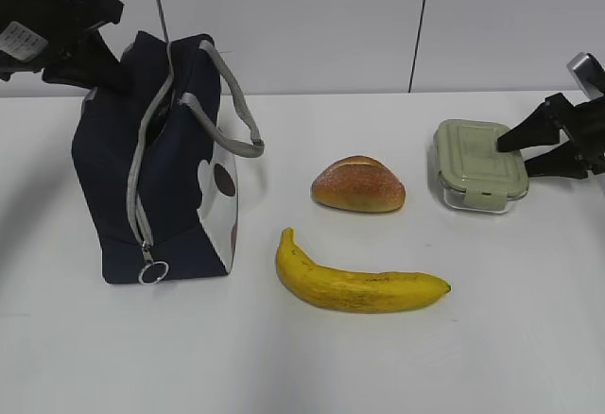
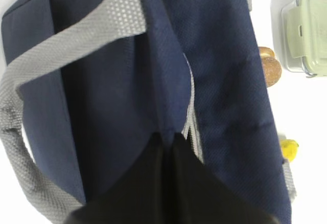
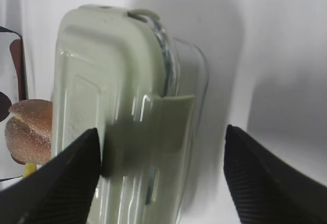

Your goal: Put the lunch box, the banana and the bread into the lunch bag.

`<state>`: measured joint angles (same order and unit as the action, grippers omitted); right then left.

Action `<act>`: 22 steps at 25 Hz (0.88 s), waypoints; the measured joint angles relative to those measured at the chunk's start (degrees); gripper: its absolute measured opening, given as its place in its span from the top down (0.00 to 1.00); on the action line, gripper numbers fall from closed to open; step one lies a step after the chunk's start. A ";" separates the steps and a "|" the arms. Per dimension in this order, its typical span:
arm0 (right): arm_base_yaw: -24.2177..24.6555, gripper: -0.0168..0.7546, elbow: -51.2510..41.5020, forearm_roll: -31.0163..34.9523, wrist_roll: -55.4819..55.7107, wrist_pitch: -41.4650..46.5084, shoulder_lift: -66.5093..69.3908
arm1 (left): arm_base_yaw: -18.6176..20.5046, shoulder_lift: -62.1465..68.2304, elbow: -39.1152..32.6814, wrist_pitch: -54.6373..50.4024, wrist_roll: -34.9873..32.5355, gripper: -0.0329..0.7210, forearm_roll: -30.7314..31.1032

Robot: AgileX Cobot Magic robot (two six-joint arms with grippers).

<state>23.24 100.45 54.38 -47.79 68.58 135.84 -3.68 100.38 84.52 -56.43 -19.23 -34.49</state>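
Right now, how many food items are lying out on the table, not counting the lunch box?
2. The bread lies mid-table, between the lunch bag and the lunch box. The banana lies in front of the bread. The bag's inside isn't visible.

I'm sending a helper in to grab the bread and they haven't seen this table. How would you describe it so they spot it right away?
Start at the tall navy lunch bag standing on the left of the white table. To its right, mid-table, lies the bread, with the banana in front and the green-lidded lunch box further right. It is the only small oval, golden-brown item with a split top.
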 joint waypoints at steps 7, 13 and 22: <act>-0.32 0.26 0.00 0.59 -0.62 -0.11 0.08 | 0.00 0.00 0.00 0.00 0.00 0.96 -0.06; -0.56 0.26 0.00 0.59 0.22 -0.11 0.08 | 0.00 0.00 0.00 0.05 0.00 0.96 -0.06; -2.32 0.27 0.00 0.59 0.63 -0.21 0.08 | 0.00 0.00 0.00 0.30 0.00 0.96 -0.06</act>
<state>20.92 100.45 54.97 -47.17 68.37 135.92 -3.68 100.38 84.52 -56.13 -19.23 -34.55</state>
